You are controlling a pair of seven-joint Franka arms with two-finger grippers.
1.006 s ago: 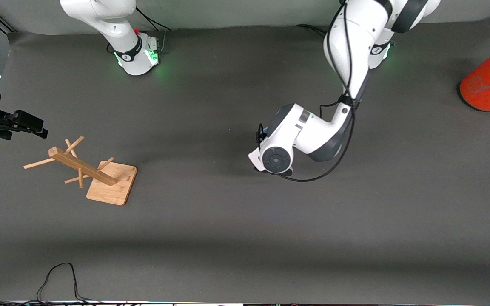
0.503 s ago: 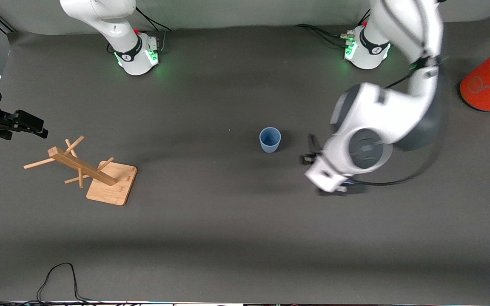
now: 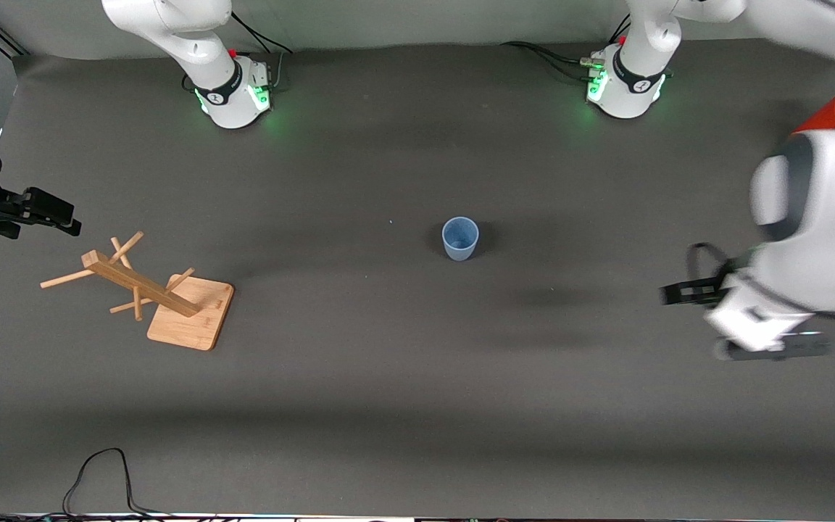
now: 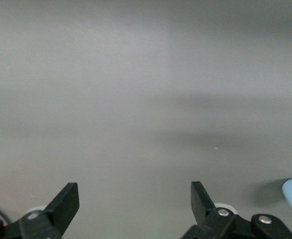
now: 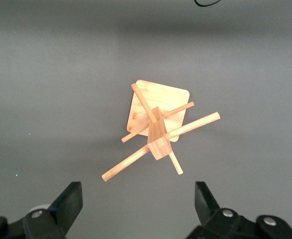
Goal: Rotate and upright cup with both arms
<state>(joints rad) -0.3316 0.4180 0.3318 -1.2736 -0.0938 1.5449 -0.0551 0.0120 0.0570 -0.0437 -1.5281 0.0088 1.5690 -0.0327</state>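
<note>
Front view: wooden rack (image 3: 149, 290), orange cylinder (image 3: 827, 119).

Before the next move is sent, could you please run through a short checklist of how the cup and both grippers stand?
1. Cup upright, mouth up, on the table: ok.
2. Cup free of any gripper: ok.
3. Left gripper open and empty, up over the table toward the left arm's end: ok.
4. Right gripper open and empty, hanging above the wooden mug tree: ok.
5. Mug tree standing on its base, apart from the cup: ok.
6. Orange cylinder undisturbed: cannot tell, the left arm covers most of it.
</note>
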